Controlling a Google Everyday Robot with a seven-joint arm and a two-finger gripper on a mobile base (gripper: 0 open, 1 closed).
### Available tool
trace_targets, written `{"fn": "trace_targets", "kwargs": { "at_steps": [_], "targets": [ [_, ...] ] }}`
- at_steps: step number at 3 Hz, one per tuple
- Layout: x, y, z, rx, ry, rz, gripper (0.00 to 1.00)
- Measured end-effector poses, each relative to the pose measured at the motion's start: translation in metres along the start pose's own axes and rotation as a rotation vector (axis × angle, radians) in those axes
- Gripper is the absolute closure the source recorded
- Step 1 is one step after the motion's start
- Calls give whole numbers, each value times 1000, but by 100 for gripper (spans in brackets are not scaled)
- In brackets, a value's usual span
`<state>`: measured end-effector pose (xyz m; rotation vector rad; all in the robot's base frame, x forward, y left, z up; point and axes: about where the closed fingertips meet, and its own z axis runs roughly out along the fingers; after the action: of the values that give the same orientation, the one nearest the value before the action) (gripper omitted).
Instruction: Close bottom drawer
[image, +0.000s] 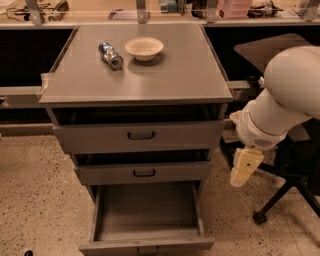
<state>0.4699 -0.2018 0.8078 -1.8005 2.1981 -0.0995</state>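
Observation:
The grey cabinet (135, 80) has three drawers. The bottom drawer (147, 212) is pulled far out; its plain grey inside is empty and its narrow front (120, 246) sits at the lower edge of the view. The middle drawer (144, 173) and the top drawer (141, 136) stand slightly out. My gripper (245, 167), cream-coloured, hangs from the white arm (285, 95) to the right of the cabinet, about level with the middle drawer. It touches nothing.
A can (111, 55) lies on its side next to a shallow bowl (144, 48) on the cabinet top. A black office chair (287, 190) stands close behind my arm at the right. A speckled floor (40, 200) lies to the left.

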Motion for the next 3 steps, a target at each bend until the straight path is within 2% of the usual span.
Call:
{"fn": "trace_targets", "kwargs": {
  "at_steps": [1,2,3],
  "targets": [
    [-4,-7,4,33,-14,-3,0],
    [-3,-7,13,28,-12,3,0],
    [2,-11,62,9,0,33,0]
  ]
}}
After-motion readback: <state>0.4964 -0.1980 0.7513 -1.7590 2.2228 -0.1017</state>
